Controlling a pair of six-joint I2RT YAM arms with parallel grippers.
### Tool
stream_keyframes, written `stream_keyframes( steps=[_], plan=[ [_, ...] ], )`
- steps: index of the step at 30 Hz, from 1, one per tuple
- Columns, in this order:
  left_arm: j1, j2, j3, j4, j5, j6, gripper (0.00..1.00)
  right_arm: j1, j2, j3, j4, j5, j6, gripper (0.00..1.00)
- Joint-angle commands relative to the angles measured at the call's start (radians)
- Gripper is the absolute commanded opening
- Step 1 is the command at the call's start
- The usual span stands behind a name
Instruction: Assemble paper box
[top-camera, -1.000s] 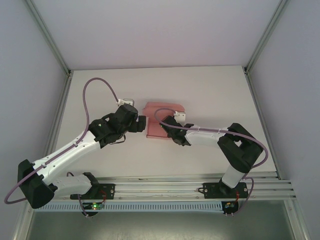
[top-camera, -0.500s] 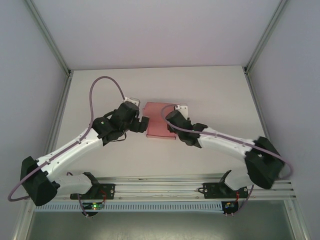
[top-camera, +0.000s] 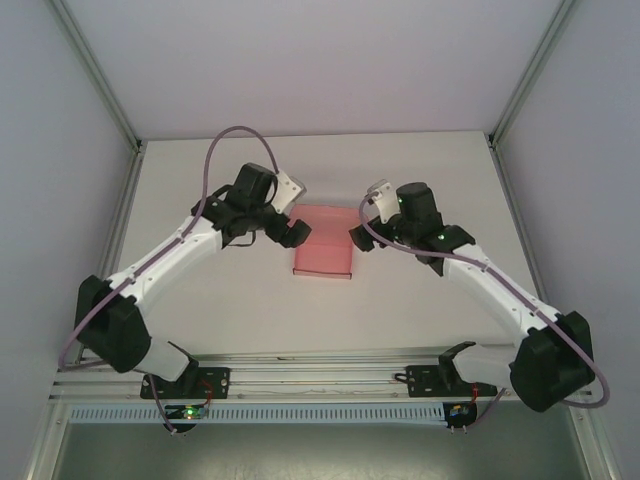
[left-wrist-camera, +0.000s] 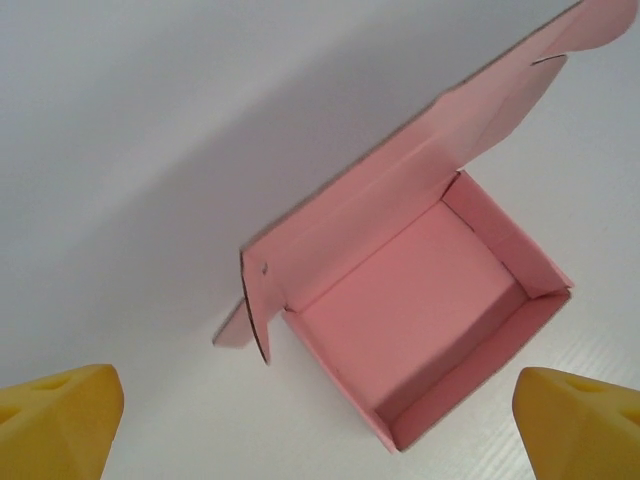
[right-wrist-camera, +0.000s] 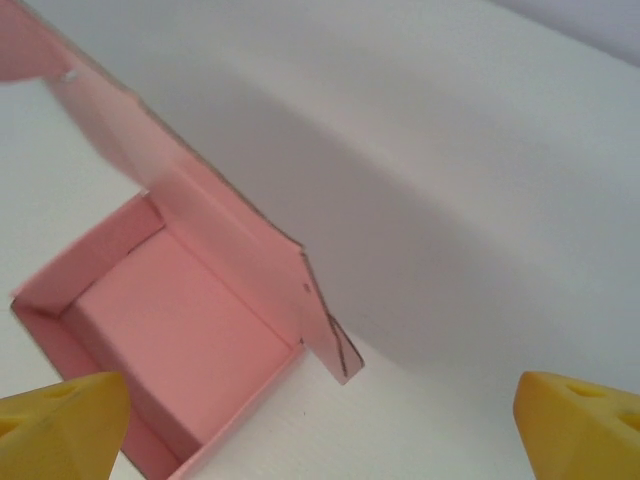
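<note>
Both arms have drawn back from the paper box (top-camera: 323, 243), which in the top view lies on the table (top-camera: 400, 310) between the left gripper (top-camera: 288, 230) and right gripper (top-camera: 360, 238), touched by neither. From the left wrist it is a formed tray with its lid (left-wrist-camera: 400, 190) raised, and that claw is spread wide and empty. From the right wrist the box sits lower left, and that claw is released too.

Pink paper box (top-camera: 323, 243) sits mid-counter (top-camera: 400, 300), between the two arms. Left gripper (top-camera: 290, 229) is just beside its far-left corner, right gripper (top-camera: 360, 238) just beside the right edge.
</note>
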Motion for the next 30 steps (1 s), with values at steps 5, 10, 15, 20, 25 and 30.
stream_keyframes(
  steps=[5,10,15,20,25,30],
  plan=[
    [0.036,0.236,0.257,-0.263,0.031,0.206,1.00,-0.064,0.148,0.134,-0.150,-0.086,-0.176,0.98],
    [0.049,0.300,0.278,-0.265,0.053,0.263,1.00,-0.097,0.226,0.182,-0.183,-0.157,-0.216,0.95],
    [0.079,0.340,0.280,-0.262,0.106,0.310,0.98,-0.122,0.278,0.201,-0.174,-0.186,-0.200,0.89],
    [0.086,0.372,0.316,-0.307,0.169,0.355,0.92,-0.132,0.342,0.227,-0.165,-0.243,-0.188,0.79],
    [0.087,0.375,0.322,-0.306,0.188,0.372,0.73,-0.136,0.381,0.249,-0.169,-0.274,-0.177,0.66],
    [0.086,0.390,0.329,-0.318,0.159,0.375,0.55,-0.140,0.387,0.248,-0.165,-0.324,-0.161,0.43]
  ],
)
